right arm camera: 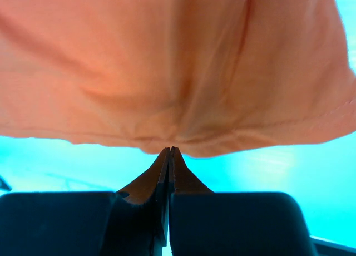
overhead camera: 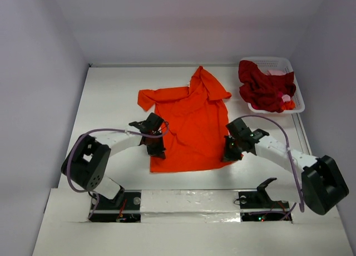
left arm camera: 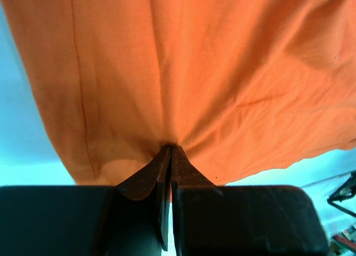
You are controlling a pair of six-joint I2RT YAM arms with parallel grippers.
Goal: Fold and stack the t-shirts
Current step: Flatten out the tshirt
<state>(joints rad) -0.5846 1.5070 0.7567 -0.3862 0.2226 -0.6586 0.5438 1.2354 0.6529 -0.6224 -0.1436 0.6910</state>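
A bright orange-red t-shirt (overhead camera: 189, 128) lies spread out in the middle of the table, with its top part bunched and one sleeve out to the left. My left gripper (overhead camera: 158, 150) is at the shirt's lower left side. In the left wrist view its jaws are shut, and the orange cloth (left arm camera: 183, 72) puckers at the tips (left arm camera: 171, 148). My right gripper (overhead camera: 229, 153) is at the lower right side, shut (right arm camera: 169, 149) on the edge of the cloth (right arm camera: 167, 67). A dark crimson t-shirt (overhead camera: 264, 86) lies crumpled in the basket with some pink cloth (overhead camera: 287, 98).
The white lattice basket (overhead camera: 300, 97) stands at the back right corner of the table. White walls close in the table on the left, back and right. A raised strip with the arm bases (overhead camera: 189, 203) runs along the near edge.
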